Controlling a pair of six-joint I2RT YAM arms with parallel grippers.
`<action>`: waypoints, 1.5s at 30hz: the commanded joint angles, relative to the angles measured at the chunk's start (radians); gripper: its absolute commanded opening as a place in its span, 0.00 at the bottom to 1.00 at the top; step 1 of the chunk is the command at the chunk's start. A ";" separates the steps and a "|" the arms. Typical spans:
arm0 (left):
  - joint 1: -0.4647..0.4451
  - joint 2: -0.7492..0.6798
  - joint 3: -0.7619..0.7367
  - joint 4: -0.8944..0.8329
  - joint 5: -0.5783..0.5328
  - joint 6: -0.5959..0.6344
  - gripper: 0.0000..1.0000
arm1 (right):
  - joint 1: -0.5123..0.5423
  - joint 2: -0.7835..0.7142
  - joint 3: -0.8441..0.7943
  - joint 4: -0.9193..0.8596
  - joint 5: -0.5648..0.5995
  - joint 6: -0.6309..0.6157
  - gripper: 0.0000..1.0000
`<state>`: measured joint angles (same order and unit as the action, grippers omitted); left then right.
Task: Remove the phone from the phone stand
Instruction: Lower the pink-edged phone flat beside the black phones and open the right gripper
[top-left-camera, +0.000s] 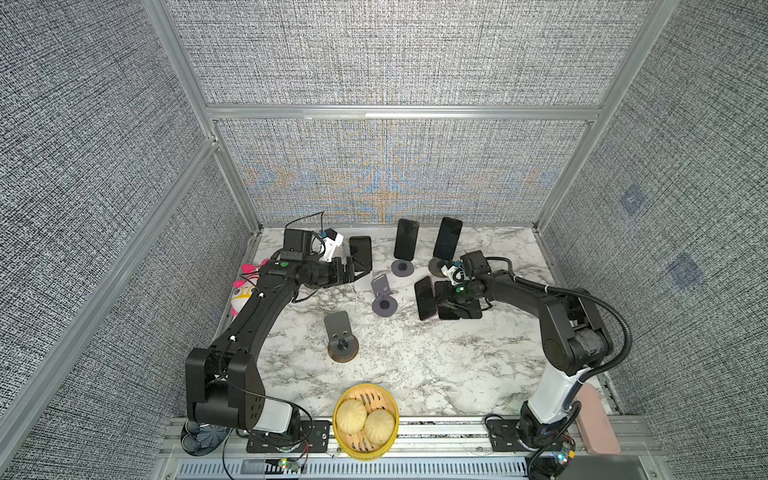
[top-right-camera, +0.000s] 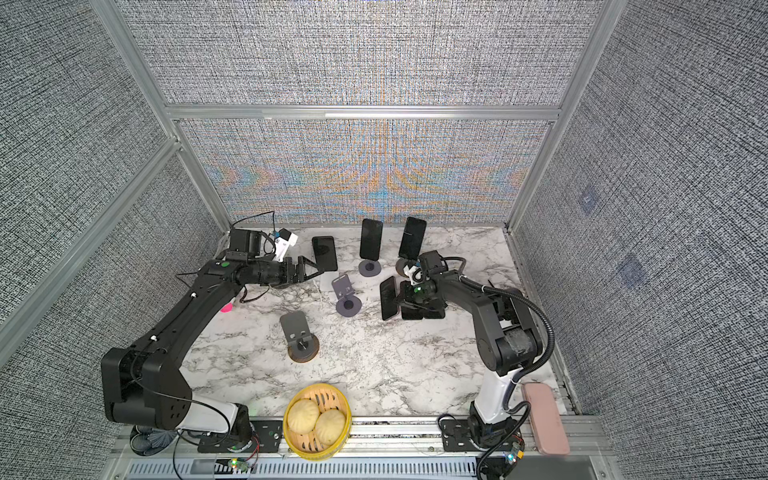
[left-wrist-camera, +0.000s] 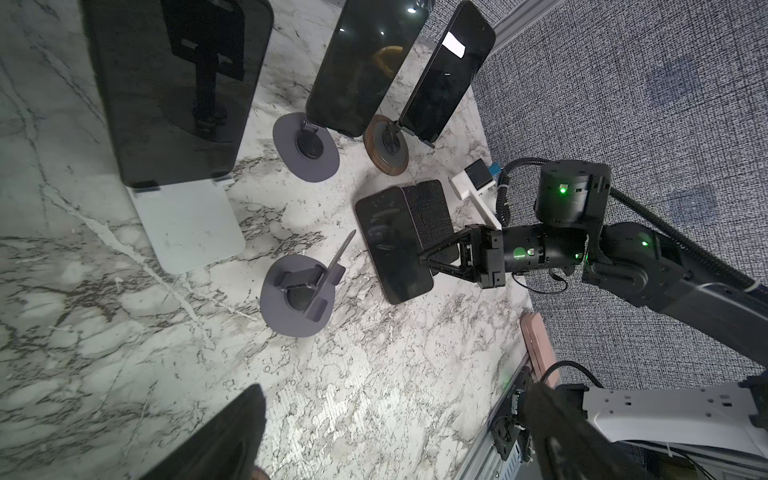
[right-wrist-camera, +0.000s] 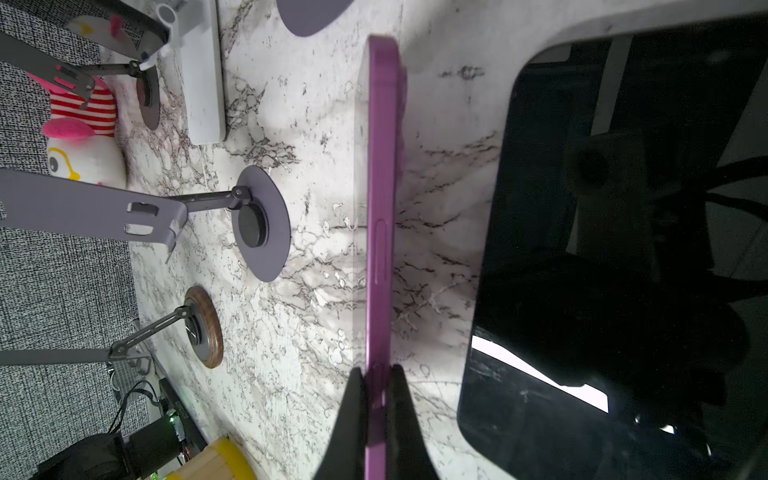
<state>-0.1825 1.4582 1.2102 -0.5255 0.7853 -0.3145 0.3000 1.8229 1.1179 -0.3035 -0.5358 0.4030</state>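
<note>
Bright, even light falls from overhead, leaving only soft shadows on the marble table. Rainbow moiré ripples over the woven back wall in both top views. In the right wrist view the right pincer sits blurred, too close for focus; the purple phone pinched in it sharpens farther out, and the black phone beside it mirrors a white glare strip.

The left arm stretches from its near-left base toward the far side, wrist bent inward so its jaws point toward the middle, spread wide. The right arm folds at a raised elbow and reaches leftward, low over the surface, jaws pinched on the edge of a phone.
</note>
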 joint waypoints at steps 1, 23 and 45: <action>0.000 0.002 0.009 -0.001 -0.001 0.013 0.99 | 0.001 0.010 -0.007 -0.037 0.069 -0.022 0.00; 0.002 0.002 0.012 -0.011 -0.011 0.018 0.99 | -0.002 0.043 -0.011 -0.035 0.110 -0.025 0.10; 0.004 -0.001 0.014 -0.012 -0.012 0.018 0.99 | -0.002 0.042 -0.032 -0.031 0.132 -0.017 0.18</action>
<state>-0.1806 1.4586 1.2133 -0.5331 0.7837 -0.3111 0.2970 1.8641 1.0924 -0.2855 -0.4522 0.3969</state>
